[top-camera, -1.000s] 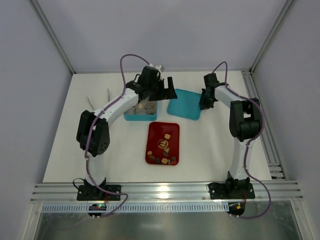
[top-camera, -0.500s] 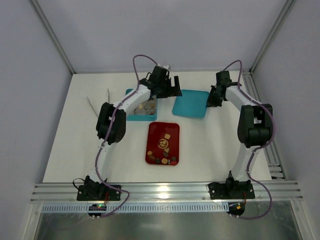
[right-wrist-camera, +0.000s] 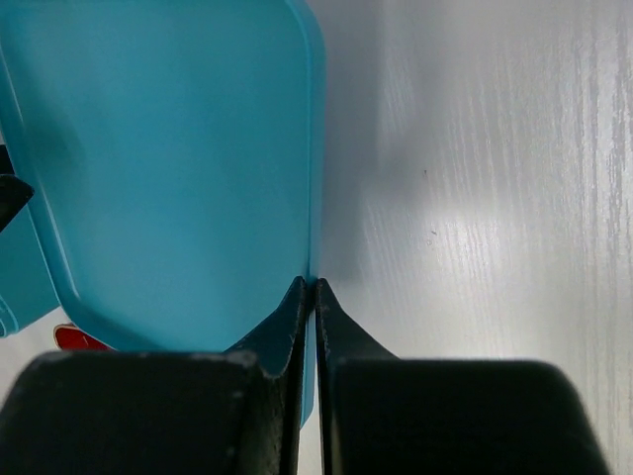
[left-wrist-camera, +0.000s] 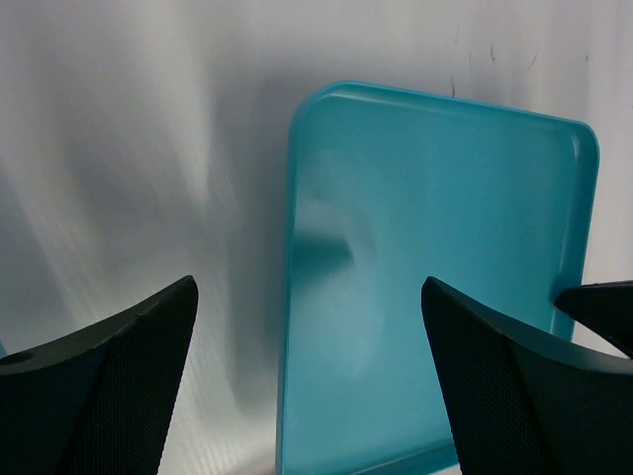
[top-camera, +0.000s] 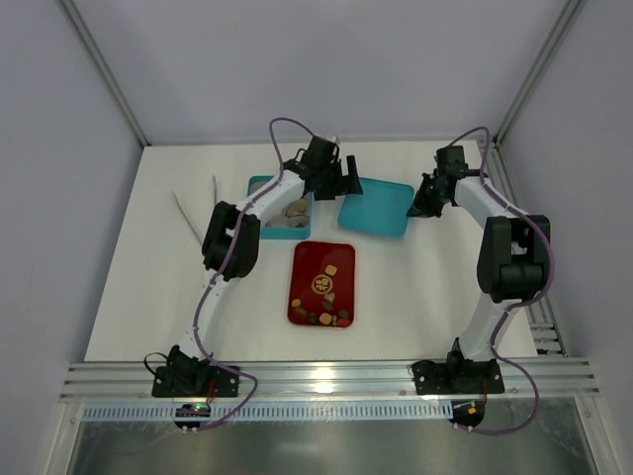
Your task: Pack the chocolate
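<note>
A white table (top-camera: 148, 297) stands between plain grey walls. Small brown, tan and cream chocolate pieces (top-camera: 293, 212) sit in 2 places. Some are inside an open rectangular teal plastic box (top-camera: 277, 235) toward the far side, left of centre. The rest are scattered on a glossy red rectangular tray (top-camera: 309, 259) nearer the arms, most along its near edge. Just right of the box sits a flat teal plastic lid (top-camera: 376, 206). The left gripper (top-camera: 346, 178) hovers over the lid's left edge, fingers spread wide, holding nothing. The right gripper (right-wrist-camera: 309, 282) has its 2 fingers pressed together, pinching the lid's right rim.
</note>
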